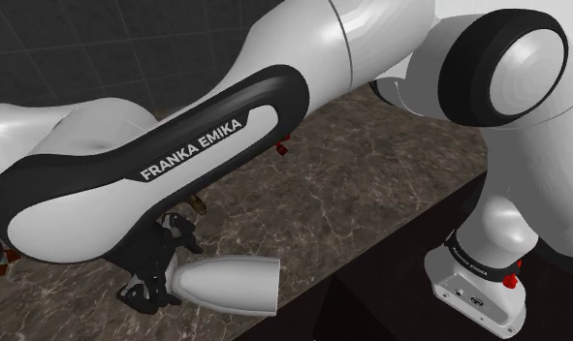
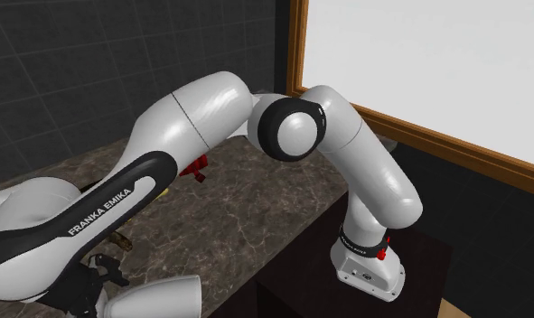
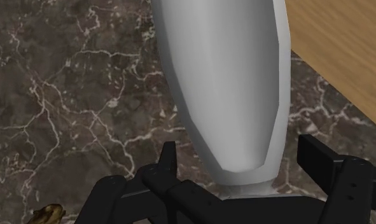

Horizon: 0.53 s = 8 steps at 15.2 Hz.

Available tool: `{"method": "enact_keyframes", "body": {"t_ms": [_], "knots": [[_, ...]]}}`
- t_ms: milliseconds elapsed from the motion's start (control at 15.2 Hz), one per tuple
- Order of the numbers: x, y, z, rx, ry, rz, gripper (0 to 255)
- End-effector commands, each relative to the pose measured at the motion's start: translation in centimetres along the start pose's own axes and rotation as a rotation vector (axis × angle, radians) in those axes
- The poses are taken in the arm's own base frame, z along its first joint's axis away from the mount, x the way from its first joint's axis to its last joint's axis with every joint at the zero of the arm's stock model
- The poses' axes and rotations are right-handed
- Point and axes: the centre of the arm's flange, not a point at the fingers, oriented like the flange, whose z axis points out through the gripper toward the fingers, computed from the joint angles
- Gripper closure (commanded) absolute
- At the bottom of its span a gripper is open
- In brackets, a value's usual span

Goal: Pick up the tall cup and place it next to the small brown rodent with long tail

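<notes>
Gripper (image 1: pixel 166 273) sits low at the shoulder view's left with its fingers (image 3: pixel 167 167) spread wide. On the wrist view I see a gap on either side of the pale grey tall cup (image 1: pixel 231 286). The cup's lying sideways, narrow base toward the palm, mouth pointing right near the dark veined counter's (image 1: pixel 371 194) front edge. The forearm (image 1: pixel 177 155) blocks most of my view. A small brown thing (image 1: pixel 197 204) peeks out just under it, with a red bit (image 1: pixel 282 147) further right.

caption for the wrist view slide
Tall grey cup framed by the open black pincer, dark marble counter behind.
</notes>
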Motion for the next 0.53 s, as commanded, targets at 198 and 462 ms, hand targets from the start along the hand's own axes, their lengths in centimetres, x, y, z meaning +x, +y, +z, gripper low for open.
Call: {"method": "enact_keyframes", "body": {"t_ms": [198,462], "knots": [[0.0,0.0,-1.3,0.000,0.000,0.000,0],[0.0,0.0,-5.0,0.000,0.000,0.000,0]]}}
